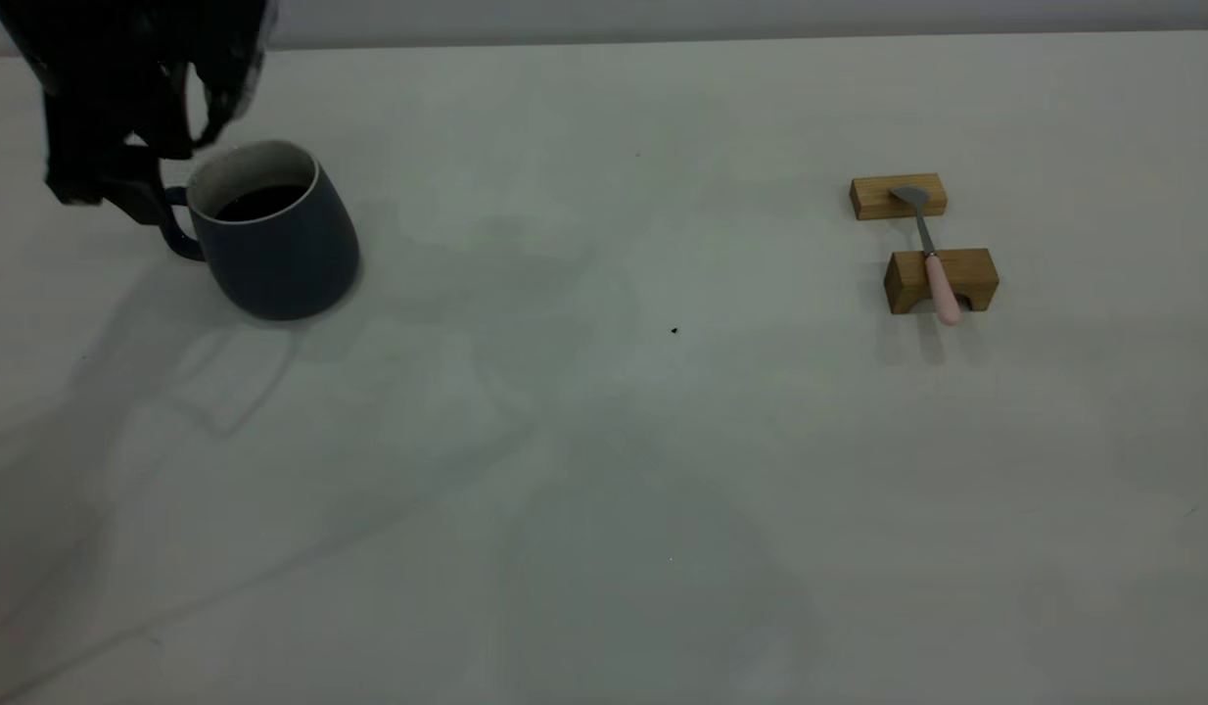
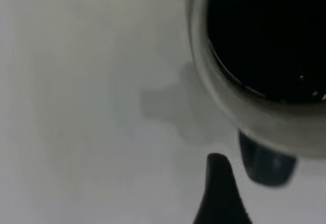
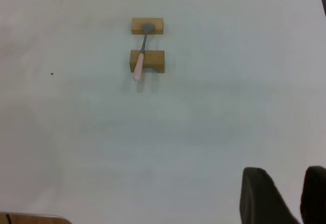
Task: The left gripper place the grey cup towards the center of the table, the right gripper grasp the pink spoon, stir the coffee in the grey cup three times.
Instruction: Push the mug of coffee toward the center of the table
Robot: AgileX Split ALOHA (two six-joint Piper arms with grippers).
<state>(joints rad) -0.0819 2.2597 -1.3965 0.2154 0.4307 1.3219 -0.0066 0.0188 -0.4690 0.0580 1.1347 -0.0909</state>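
Presently, the grey cup [image 1: 276,235] stands at the upper left of the exterior frame, far from the middle of the table [image 1: 604,470], with its loop handle turned toward the frame's left edge. The left gripper [image 1: 139,191] sits at that handle; one dark finger [image 2: 220,193] shows in the left wrist view just beside the handle stub, but the fingers are open, merely flanking the handle, not closed on it.

The coffee [image 1: 261,201] is glossy and sits well below the white rim. Judged as glazed ceramic, the cup will be rigid, fairly heavy with liquid, smooth and breakable. The handle is the sensible hold, and any tilt or jerk risks a spill.

The pink spoon [image 1: 932,255] lies at the right of the exterior frame, well apart from the cup, bridging two wooden blocks [image 1: 942,279]: its bowl rests on the farther block, and its handle crosses the notched nearer block and overhangs it. It looks light, stiff and slim, and the rounded handle may slip or roll in a pinch. The overhanging handle end offers the clearest grip.

The right gripper [image 3: 288,196] shows at the lower right of the right wrist frame, fingers apart, holding nothing, far from the spoon.
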